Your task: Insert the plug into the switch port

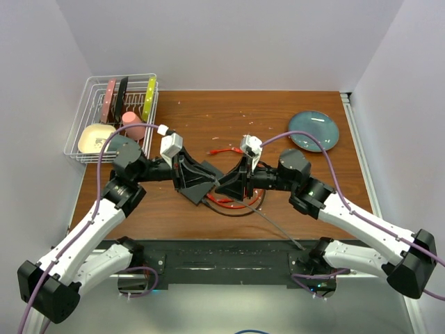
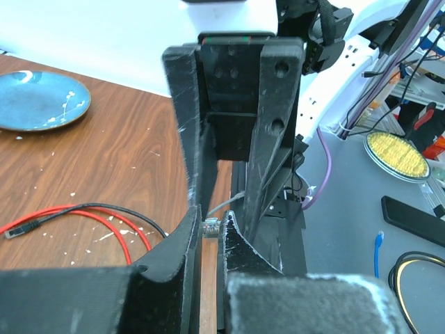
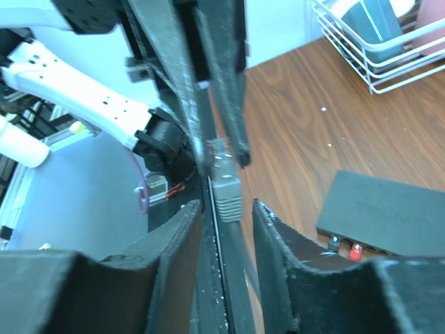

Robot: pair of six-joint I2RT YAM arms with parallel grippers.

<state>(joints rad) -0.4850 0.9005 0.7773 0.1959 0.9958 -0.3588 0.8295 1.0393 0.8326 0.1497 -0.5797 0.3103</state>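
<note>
The plug is a clear connector with a grey boot on a grey cable. My left gripper is shut on its clear tip. From the opposite side my right gripper is open, its fingers either side of the boot with a gap showing. Both grippers meet tip to tip above the middle of the table. The flat black switch box lies on the wood beside them, with a red and a black plug in its near edge. Its free ports are hidden.
A red cable and a black one loop on the wood under the grippers. A white wire rack with cups and utensils stands at the far left. At the far right sits a round blue plate.
</note>
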